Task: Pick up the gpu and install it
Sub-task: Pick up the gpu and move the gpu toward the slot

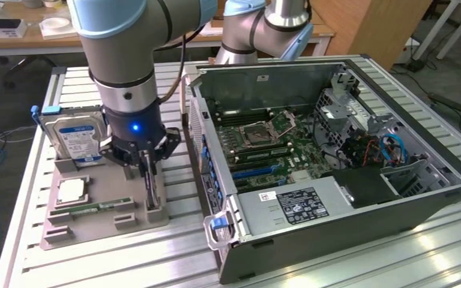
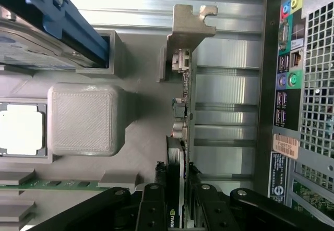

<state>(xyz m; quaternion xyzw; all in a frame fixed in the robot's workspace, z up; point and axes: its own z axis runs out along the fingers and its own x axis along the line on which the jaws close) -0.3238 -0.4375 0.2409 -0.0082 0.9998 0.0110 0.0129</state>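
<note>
Now: your end effector (image 1: 149,167) is partly closed, its black fingers pinching the gpu (image 1: 151,191), a thin dark circuit card with a pale metal bracket (image 2: 190,25). The card stands on edge in the grey moulded plastic tray (image 1: 78,231), lower left of the exterior frame, on the slatted aluminium bench (image 1: 134,264). I'd judge you should draw it straight up from its slot; tilt could bind it. The arm hangs vertical, wrist down, beside the open black computer case (image 1: 422,198).

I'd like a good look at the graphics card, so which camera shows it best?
The wrist view: the gpu stands edge-on and close, its metal bracket plain. In the exterior view it is a thin dark sliver under the gripper.
</note>
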